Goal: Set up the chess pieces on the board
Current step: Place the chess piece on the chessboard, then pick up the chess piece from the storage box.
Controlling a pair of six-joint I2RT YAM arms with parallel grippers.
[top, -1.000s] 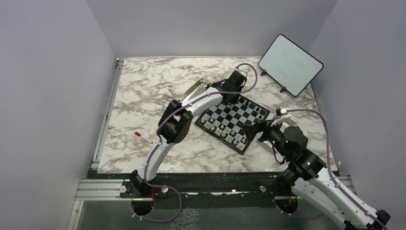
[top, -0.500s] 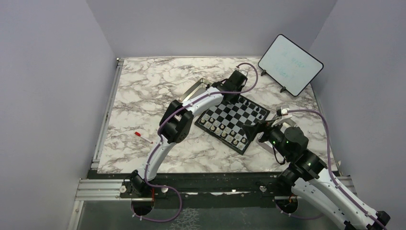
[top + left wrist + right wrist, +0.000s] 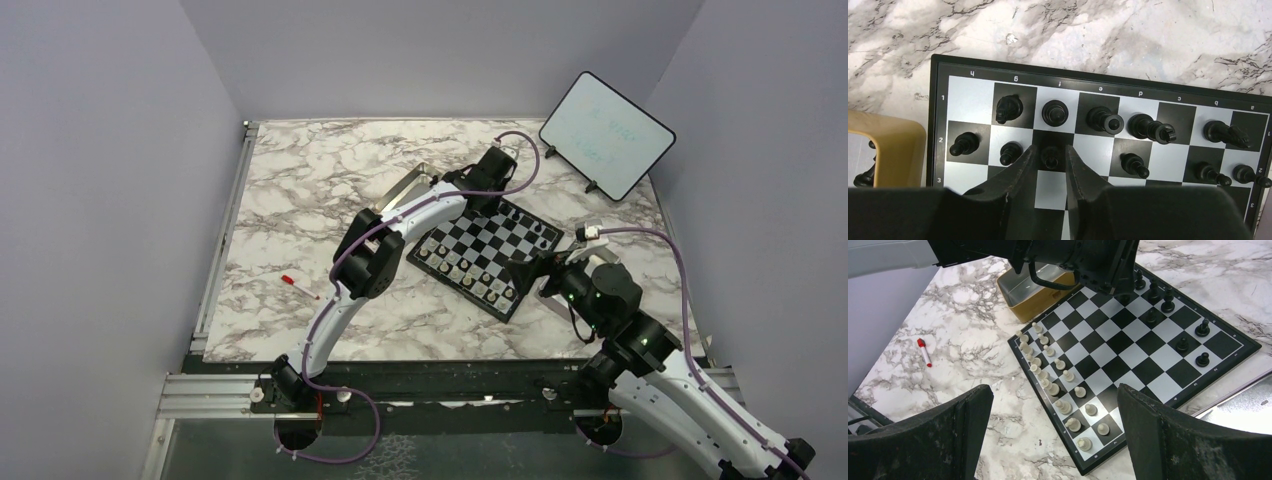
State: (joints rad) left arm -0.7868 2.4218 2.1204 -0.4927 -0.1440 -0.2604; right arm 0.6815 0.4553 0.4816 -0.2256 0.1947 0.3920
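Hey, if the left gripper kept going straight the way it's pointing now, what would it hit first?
Most likely the black pawn standing between the left gripper's slightly parted fingertips, or the board square right beneath it. Depth is hard to judge from the wrist view.

The board [image 3: 487, 242] is a small square of black and white checks with a thin black border carrying letters and numerals. It lies flat on the marble table [image 3: 300, 200], just toward 3 o'clock from its middle, turned so that in the top view its corners point roughly to 12, 3, 6 and 9 o'clock. The pale pieces [image 3: 1060, 364] stand upright in two rows along the 7 o'clock edge. The black pieces [image 3: 1054, 112] stand along the 1 o'clock edge with gaps. The back row holds five, on g, f, e, d and b. Six pawns stand in front, on h, g, f, d, b and a.
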